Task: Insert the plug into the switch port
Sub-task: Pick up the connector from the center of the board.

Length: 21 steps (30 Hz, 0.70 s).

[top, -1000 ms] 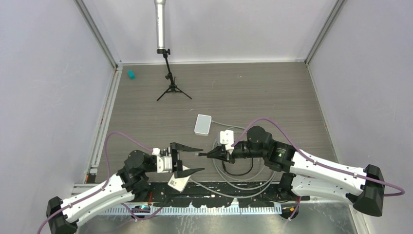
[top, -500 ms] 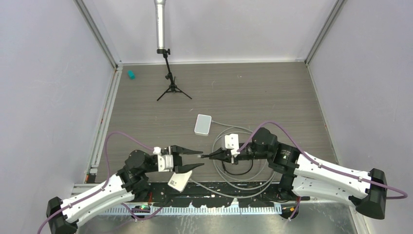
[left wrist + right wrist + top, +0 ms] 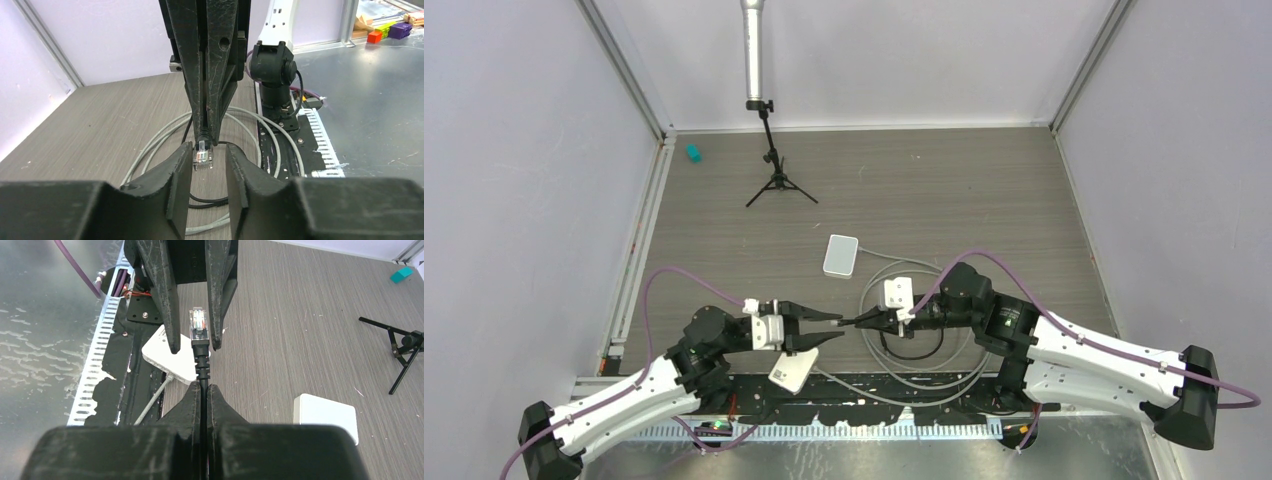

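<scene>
As things stand: the plug (image 3: 202, 156) hangs in the air between the two arms, well above the table and not in any port.
Right gripper (image 3: 204, 390): pressed together on the plug's black boot, with the clear tip pointing at the other arm.
Left gripper (image 3: 838, 329): spread, with one finger on each side of the plug. The left wrist view shows a sliver of gap on both sides, so as far as I can see it isn't touching.
Step in hand: this looks to me like a mid-air handover or re-grip, before any insertion.
Switch: there are two candidates, a white box (image 3: 792, 372) under the left gripper at the near edge and a second white box (image 3: 841, 256) farther out. I can't see a port on either, so I can't tell which is the switch.
Next move: I'd guess the left fingers must close squarely on the clear body before the right lets go. After that the plug needs lining up with the port.
Grey cable (image 3: 150, 148): it lies coiled on the table below and might drag.
</scene>
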Motion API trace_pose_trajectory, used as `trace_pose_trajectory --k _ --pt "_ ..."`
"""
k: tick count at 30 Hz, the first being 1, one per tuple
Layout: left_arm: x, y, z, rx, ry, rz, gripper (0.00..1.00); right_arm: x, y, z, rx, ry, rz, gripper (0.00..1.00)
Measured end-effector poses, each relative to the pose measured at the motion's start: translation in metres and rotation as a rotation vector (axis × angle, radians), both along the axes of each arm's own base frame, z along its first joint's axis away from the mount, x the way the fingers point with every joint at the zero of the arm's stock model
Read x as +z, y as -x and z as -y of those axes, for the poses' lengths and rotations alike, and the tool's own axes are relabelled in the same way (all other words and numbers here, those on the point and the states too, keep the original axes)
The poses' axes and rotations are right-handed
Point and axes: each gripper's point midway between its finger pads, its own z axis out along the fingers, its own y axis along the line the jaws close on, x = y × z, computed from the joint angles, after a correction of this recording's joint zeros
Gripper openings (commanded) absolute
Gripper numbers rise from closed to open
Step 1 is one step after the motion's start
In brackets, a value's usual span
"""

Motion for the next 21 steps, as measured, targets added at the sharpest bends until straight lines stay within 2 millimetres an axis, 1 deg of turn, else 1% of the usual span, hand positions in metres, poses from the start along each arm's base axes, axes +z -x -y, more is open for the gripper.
trace_pose_trajectory --k 4,5,7,9,11,14,18,21 --pt "0.0 0.0 0.0 0.002 0.002 -0.012 0.01 -0.001 0.001 0.0 0.005 0.006 0.003 0.01" --pt "0.0 0.0 0.0 0.003 0.002 -0.014 0.0 -0.002 0.001 0.001 0.007 0.008 0.005 0.06" --pt "0.0 -0.001 0.0 0.005 0.0 -0.017 0.0 -0.003 0.002 0.001 0.013 0.011 0.01 0.21" --pt "-0.001 -0.001 0.0 0.007 0.0 -0.021 0.0 -0.003 0.002 0.001 0.022 0.012 0.019 0.34" --pt "-0.001 -0.001 0.0 0.004 -0.001 -0.022 0.0 -0.003 0.004 0.001 0.033 0.008 0.026 0.41" --pt "0.0 0.0 0.0 -0.002 0.003 -0.024 0.0 -0.006 0.009 0.003 0.057 -0.012 0.038 0.44" --pt "0.002 0.004 -0.001 -0.018 0.024 -0.026 0.0 -0.014 0.015 0.003 0.077 -0.07 0.024 0.44" --pt "-0.001 0.007 -0.002 -0.03 0.026 -0.027 0.0 -0.017 0.017 0.0 0.076 -0.113 0.003 0.44"
